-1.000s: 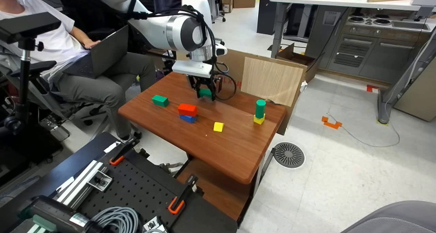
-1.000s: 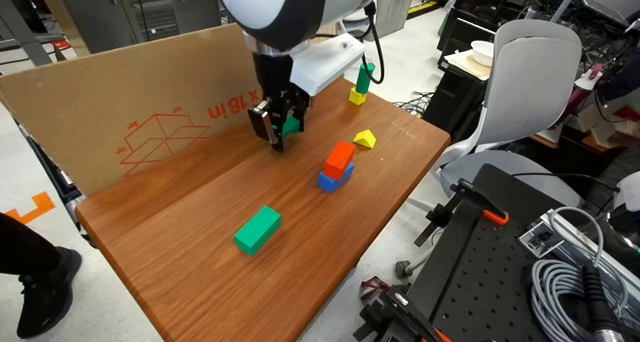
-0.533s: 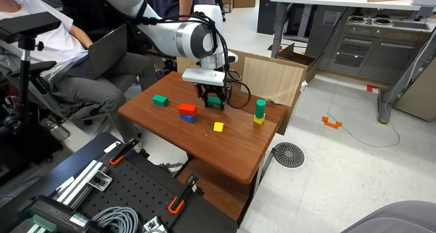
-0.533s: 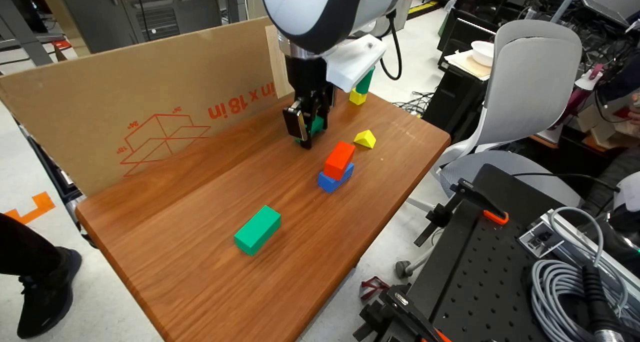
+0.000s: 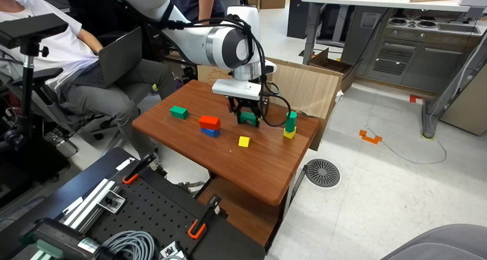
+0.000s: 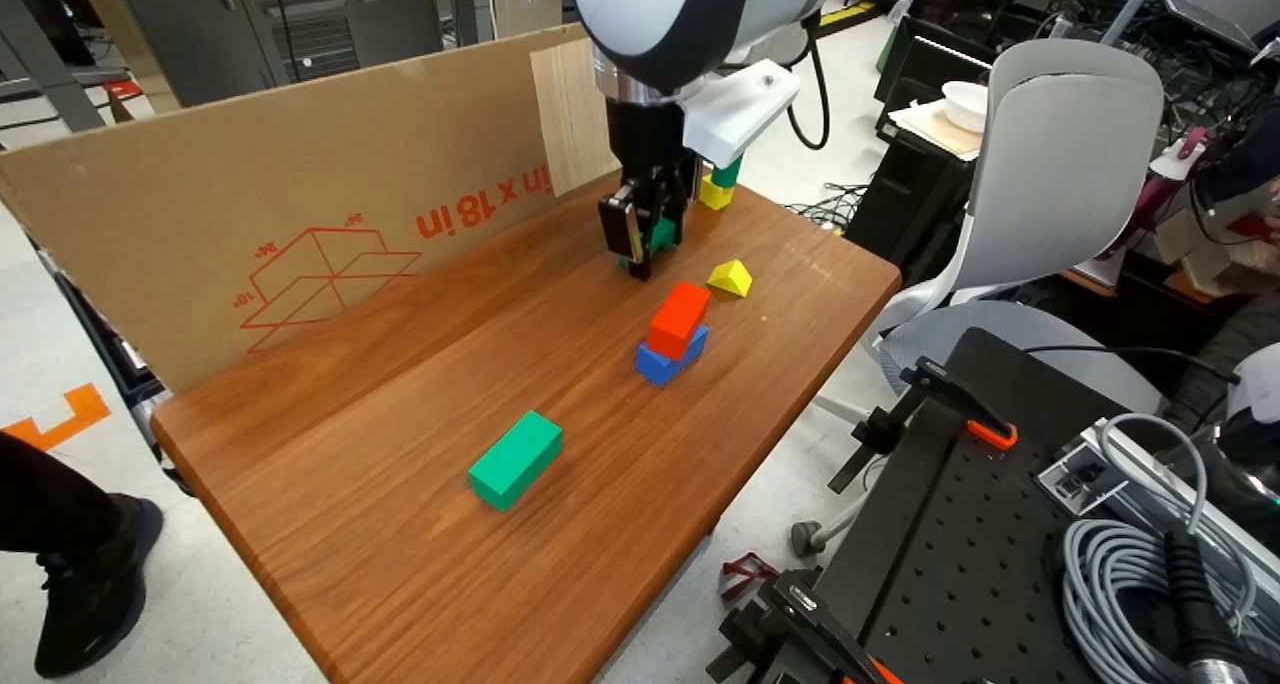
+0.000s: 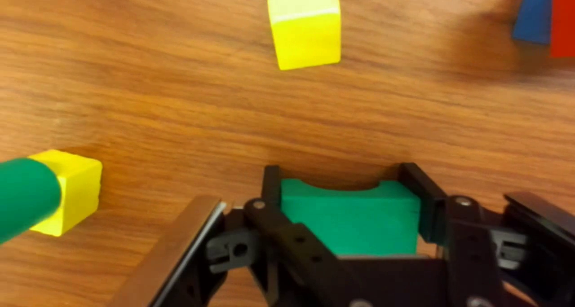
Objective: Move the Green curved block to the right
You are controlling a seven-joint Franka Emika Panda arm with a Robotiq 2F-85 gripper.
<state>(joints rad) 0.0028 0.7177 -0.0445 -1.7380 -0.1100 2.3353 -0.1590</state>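
The Green curved block sits between the two fingers of my gripper in the wrist view, its curved cut-out facing the fingertip end. Both fingers press against its ends, so my gripper is shut on it. In both exterior views the block shows between the dark fingers, at or just above the brown tabletop. I cannot tell whether it touches the table. The fingers hide part of it.
A yellow block lies nearby. A green cylinder stands on another yellow block. A red block rests on a blue block. A low green block lies apart. A cardboard sheet lines one table edge.
My gripper has moved to the right in both exterior views with the Green curved block between its fingers, closer to the green cylinder. The other blocks have not moved.
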